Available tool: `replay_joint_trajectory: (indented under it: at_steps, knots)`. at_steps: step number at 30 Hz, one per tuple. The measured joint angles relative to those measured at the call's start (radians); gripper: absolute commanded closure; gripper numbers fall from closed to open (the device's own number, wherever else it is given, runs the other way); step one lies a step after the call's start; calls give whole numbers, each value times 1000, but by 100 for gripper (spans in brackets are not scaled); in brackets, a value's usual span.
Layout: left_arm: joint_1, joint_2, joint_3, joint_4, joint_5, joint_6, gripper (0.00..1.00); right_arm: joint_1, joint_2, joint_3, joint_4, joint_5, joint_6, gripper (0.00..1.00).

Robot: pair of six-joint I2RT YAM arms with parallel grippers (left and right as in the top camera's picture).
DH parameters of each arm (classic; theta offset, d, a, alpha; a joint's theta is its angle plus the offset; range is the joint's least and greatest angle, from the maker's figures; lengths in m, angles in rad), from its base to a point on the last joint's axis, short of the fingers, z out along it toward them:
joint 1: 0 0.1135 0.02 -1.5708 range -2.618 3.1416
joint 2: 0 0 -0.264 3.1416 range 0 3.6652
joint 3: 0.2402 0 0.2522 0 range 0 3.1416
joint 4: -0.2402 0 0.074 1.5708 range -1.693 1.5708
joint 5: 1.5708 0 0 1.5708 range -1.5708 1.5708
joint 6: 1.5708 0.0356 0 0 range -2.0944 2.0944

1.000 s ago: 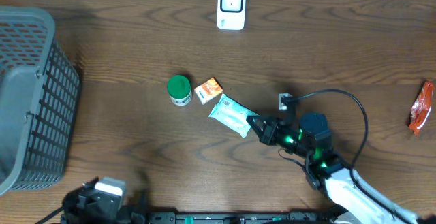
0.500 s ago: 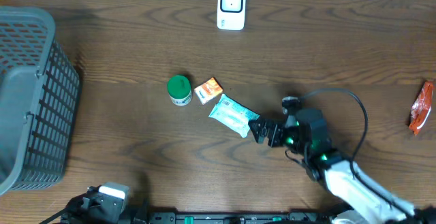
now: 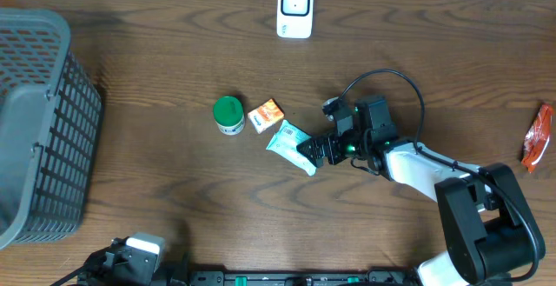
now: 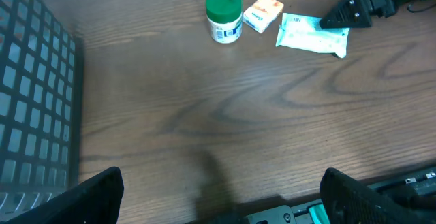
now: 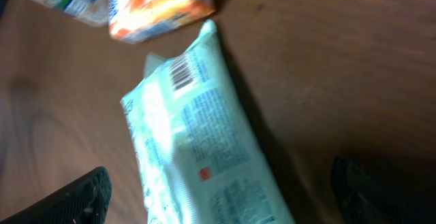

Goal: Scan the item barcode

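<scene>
- Overhead view: pale green wipes packet (image 3: 289, 145) lies flat on the wooden table (image 3: 174, 190) near its centre, long axis running from 10 to 4 o'clock.
- Right gripper (image 3: 310, 150) sits over the packet's 4 o'clock end, pointing toward 9 o'clock.
- Right wrist view: the two fingers (image 5: 85, 195) stand wide apart in the lower corners, with the packet between them. Bare wood shows on either side of it, so the jaws are released and grip nothing.
- Barcode (image 5: 182, 74) is printed on the packet's upward face, near the end farthest from the gripper.
- Small orange box (image 3: 266, 115) lies just beside the packet's 10 o'clock end; whether they touch cannot be told.
- Green-lidded jar (image 3: 228, 115) stands upright just at 9 o'clock of the orange box.
- White scanner (image 3: 295, 9) is at the table's 12 o'clock edge, well apart from the packet.
- Grey mesh basket (image 3: 43, 121) occupies the 9 o'clock side.
- Red packet (image 3: 539, 138) lies at the 3 o'clock edge.
- Left wrist view: left gripper (image 4: 221, 176) hangs over bare wood at the 6 o'clock side, jaws spread wide and empty.
</scene>
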Motion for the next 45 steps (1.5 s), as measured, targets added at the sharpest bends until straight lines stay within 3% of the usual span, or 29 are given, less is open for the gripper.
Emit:
replay_joint_trajectory:
  at_steps: [8, 17, 21, 23, 26, 45]
  knots:
    - [0, 0, 0, 0, 0, 0, 7, 0, 5, 11, -77, -64, -129, 1]
    - [0, 0, 0, 0, 0, 0, 7, 7, 6, 19, -102, -44, -163, 1]
    - [0, 0, 0, 0, 0, 0, 8, 35, 33, 29, -66, -15, -164, 8]
    - [0, 0, 0, 0, 0, 0, 7, 53, 51, 40, -50, 1, -164, 19]
    - [0, 0, 0, 0, 0, 0, 7, 70, 70, 53, -40, 37, -163, 27]
    - [0, 0, 0, -1, 0, 0, 8, 74, 60, 110, -220, 83, -91, 18]
